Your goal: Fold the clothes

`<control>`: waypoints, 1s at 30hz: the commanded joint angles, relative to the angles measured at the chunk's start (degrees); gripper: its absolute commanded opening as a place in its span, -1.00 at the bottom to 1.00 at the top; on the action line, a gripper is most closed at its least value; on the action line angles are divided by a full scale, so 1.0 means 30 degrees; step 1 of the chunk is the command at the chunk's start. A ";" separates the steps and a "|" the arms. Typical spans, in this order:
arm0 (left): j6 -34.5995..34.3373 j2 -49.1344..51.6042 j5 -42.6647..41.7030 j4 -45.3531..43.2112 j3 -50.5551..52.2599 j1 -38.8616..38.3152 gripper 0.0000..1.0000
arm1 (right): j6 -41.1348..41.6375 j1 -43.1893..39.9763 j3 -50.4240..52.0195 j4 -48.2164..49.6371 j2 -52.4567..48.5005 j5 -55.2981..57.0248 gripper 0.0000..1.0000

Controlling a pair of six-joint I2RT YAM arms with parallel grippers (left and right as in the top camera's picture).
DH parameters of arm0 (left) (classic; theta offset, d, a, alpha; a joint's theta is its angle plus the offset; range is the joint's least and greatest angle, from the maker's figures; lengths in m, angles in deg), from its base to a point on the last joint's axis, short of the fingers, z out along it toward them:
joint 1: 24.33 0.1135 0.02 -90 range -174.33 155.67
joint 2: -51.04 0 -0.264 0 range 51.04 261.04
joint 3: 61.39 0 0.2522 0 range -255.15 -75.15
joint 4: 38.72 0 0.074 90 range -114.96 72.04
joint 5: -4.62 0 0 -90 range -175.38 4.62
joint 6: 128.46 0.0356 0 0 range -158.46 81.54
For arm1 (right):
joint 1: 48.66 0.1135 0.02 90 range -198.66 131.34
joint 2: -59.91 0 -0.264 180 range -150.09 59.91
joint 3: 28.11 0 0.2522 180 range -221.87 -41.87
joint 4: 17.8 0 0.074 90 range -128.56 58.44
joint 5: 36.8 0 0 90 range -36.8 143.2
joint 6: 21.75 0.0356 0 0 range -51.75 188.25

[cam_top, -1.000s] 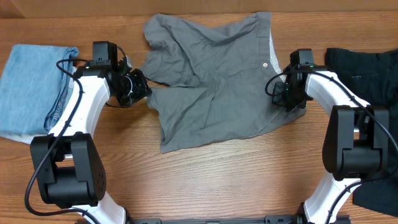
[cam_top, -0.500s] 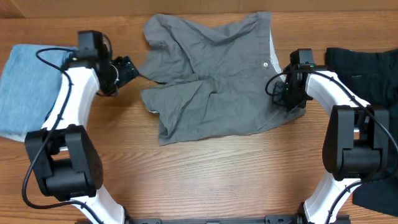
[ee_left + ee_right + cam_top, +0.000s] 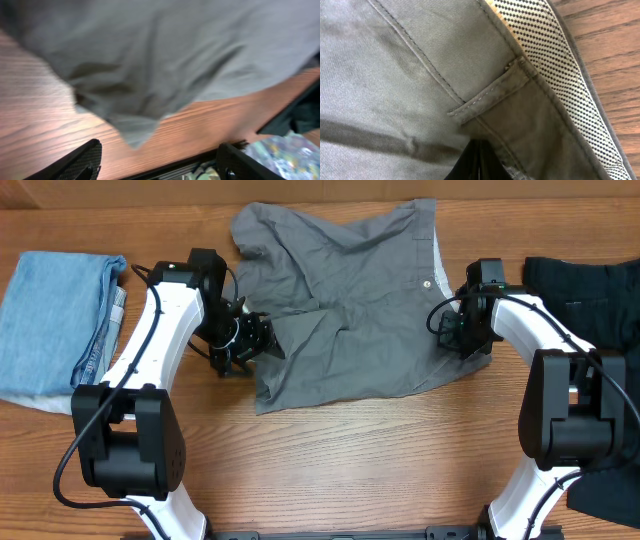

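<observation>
one pair of grey shorts (image 3: pixel 340 310) lies on the table (image 3: pixel 350 470).

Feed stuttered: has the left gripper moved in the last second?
Yes. The left gripper has shifted right, away from the folded light-blue fabric garment, to the left edge of the mid-grey fabric shorts.

bare table (image 3: pixel 380 470) before shorts (image 3: pixel 350 310), blue garment (image 3: pixel 50 310) left, black garment (image 3: pixel 600 300) right
</observation>
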 commanded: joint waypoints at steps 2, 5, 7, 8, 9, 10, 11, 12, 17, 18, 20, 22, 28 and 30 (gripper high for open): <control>0.0073 -0.0175 0.2747 -0.0787 0.1639 -0.0073 0.55 | -0.0146 0.0073 0.0248 0.0095 0.0015 -0.0087 -0.92; -0.1355 -0.0175 0.2739 -0.4772 0.3038 -0.0080 0.53 | -0.0146 0.0073 0.0248 -0.0007 0.0015 -0.0080 -0.92; -0.2259 -0.0175 0.2739 -0.7890 0.3985 -0.0058 0.48 | -0.0146 0.0066 0.0248 -0.0022 0.0015 -0.0080 -0.92; -0.2324 -0.0175 0.2739 -0.8735 0.4058 -0.0029 0.44 | -0.0153 0.0066 0.0248 -0.0022 0.0015 -0.0080 -0.92; -0.2754 -0.0175 0.2637 -1.0244 0.4036 0.0219 0.30 | -0.0153 0.0066 0.0248 -0.0007 0.0015 -0.0073 -0.92; -0.3067 -0.0175 0.2120 -1.1198 0.4022 0.0488 0.08 | -0.0153 0.0066 0.0248 -0.0007 0.0015 -0.0073 -0.92; -0.3337 -0.0175 0.1297 -1.2247 0.4022 0.0896 -0.17 | -0.0153 0.0066 0.0248 -0.0044 0.0015 -0.0073 -0.92; -0.3468 -0.0175 0.0415 -1.3260 0.4022 0.1319 -0.31 | -0.0153 0.0066 0.0248 -0.0044 0.0015 -0.0073 -0.92; -0.4728 -0.0168 -0.0459 -1.5854 0.4036 0.3213 -0.59 | -0.0226 0.0066 0.0248 0.0066 0.0015 -0.0007 -0.92; -0.4721 -0.0131 0.0029 -1.6181 0.4036 0.3395 -0.57 | -0.0248 0.0066 0.0248 0.0175 0.0015 0.0000 -0.92; -0.4721 0.0466 0.0415 -1.7143 0.4036 0.3286 -0.54 | -0.0583 0.0066 0.0248 0.0270 0.0015 0.0000 -0.92; -0.4728 0.1421 0.0168 -1.7915 0.4036 0.3075 -0.53 | -0.0576 0.0066 0.0248 0.0277 0.0015 -0.0007 -0.92; -0.3993 -0.0393 -0.2157 -1.7864 0.3191 0.5115 -0.77 | -0.0568 0.0051 -0.1311 -0.0168 0.0051 -0.0248 -0.86; -0.3555 -0.2681 -0.1413 -1.7172 0.3031 0.5115 -0.76 | -0.0576 0.0051 -0.3759 -0.2288 0.0168 -0.1056 -0.69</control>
